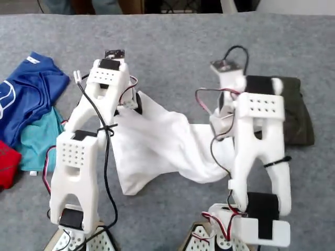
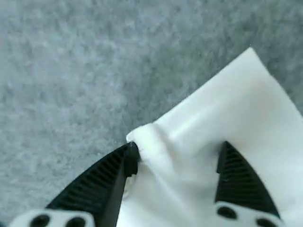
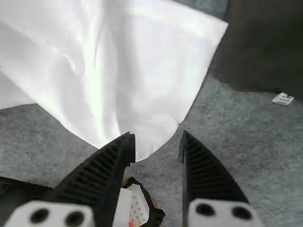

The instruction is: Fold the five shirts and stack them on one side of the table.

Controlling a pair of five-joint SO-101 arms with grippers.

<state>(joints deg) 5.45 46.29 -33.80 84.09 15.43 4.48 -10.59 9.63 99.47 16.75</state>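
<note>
Five shirts on the grey table (image 1: 172, 47). High view: white shirt (image 1: 157, 141) lies loose, rumpled and unfolded mid-table between the two arms. Left arm (image 1: 78, 157) sits at the white shirt's far-left corner, right arm (image 1: 259, 141) over its right edge. Dark shirt (image 1: 296, 112) lies folded just right of the white shirt, and the two meet under the right arm. Blue shirt (image 1: 31, 91), teal shirt (image 1: 39, 138) and red shirt (image 1: 6, 162) are heaped well left of the white shirt, blue partly over teal, red at the frame edge, none folded. Left wrist view: left gripper (image 2: 179, 146) has its fingers wide apart, straddling a bunched corner of the white shirt. One fingertip touches the bunched hem, the other is over flat cloth, so it is not clamped. Bare table lies beyond the corner. Right wrist view: right gripper (image 3: 157, 136) has its fingers apart, just off a rounded edge of the white shirt, with table showing between them. The dark shirt touches the white shirt's far corner; can't tell if they overlap. Small white label (image 3: 283, 98) lies on the table beside the dark shirt.
</note>
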